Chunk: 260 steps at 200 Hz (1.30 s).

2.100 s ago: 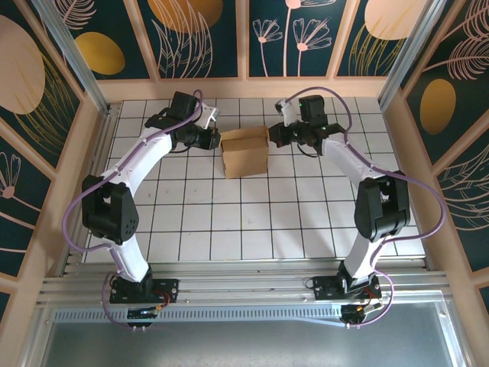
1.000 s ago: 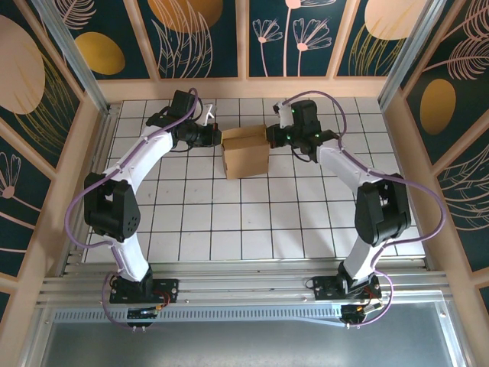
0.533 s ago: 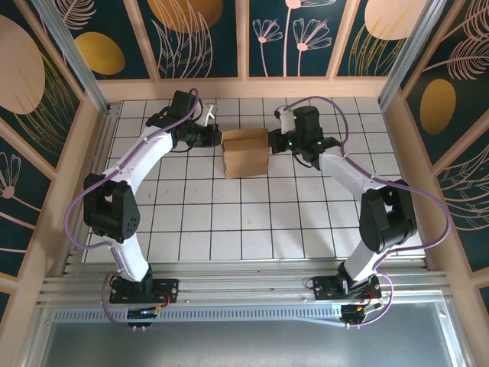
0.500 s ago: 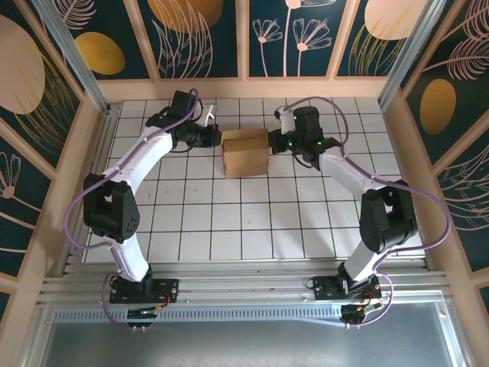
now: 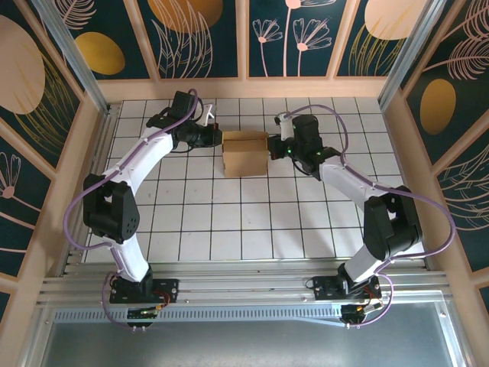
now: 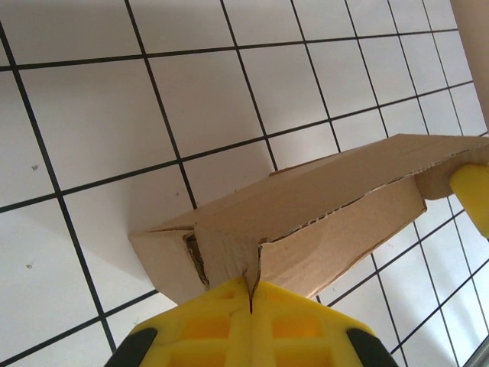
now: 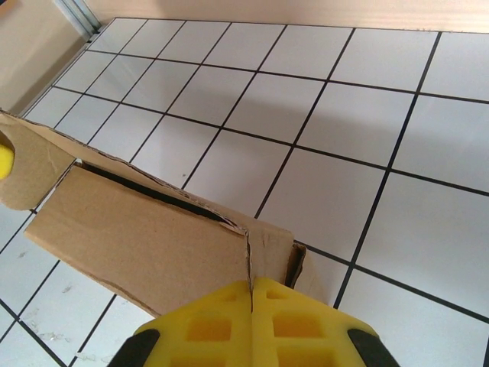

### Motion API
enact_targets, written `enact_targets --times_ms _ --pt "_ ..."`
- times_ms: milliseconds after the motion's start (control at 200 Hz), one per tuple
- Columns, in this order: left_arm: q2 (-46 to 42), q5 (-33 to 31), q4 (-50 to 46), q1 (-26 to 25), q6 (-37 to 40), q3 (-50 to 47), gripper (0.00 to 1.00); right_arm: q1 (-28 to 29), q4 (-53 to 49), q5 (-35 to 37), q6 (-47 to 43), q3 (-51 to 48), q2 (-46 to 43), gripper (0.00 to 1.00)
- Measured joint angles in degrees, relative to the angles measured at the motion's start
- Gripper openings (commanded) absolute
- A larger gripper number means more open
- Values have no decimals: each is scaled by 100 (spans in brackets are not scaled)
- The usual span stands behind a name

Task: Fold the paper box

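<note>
**A:** What can't you read from above?

**B:** The tips of the left gripper (image 5: 216,138) and right gripper (image 5: 273,147) are too small for you to judge how they meet the box (image 5: 244,153).

**A:** And your wrist views?

**B:** On the left wrist, the bottom edge crops the fingers (image 6: 200,330). The box's far corner sits behind a yellow tip (image 6: 474,200), itself cut off at the right edge. On the right wrist, the box runs off the left edge. You can't tell whether card is caught in either seam.
</note>
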Motion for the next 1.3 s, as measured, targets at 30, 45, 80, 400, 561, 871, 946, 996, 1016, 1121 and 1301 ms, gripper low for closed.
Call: enact_targets --times_ms 30,45,80,400,561,871,946,996,1016,1121,1301 --pt "0 -24 11 -2 -57 -2 0 11 17 7 13 -17 -9 0" --pt "0 -31 13 -2 -72 -2 0 17 22 11 31 -28 -13 0" --pt "0 -44 20 -4 -146 -4 0 33 52 20 44 -46 -22 0" --pt "0 -151 138 -33 -422 -76 0 81 81 125 87 -70 -42 0" --pt "-61 -221 284 -57 -417 -256 0 107 114 173 83 -116 -42 0" --pt "-201 -229 452 -76 -376 -546 0 177 173 297 83 -275 -98 0" --pt "-271 -229 474 -90 -374 -636 0 188 184 297 83 -308 -122 0" --pt "-313 -232 492 -98 -374 -693 7 199 208 299 83 -343 -140 0" --pt "-330 -232 498 -98 -374 -717 11 201 210 299 83 -356 -151 0" --pt "-428 -216 531 -109 -356 -892 21 221 227 297 83 -409 -181 0" --pt "-463 -190 527 -136 -356 -1141 29 258 251 297 85 -446 -181 0"
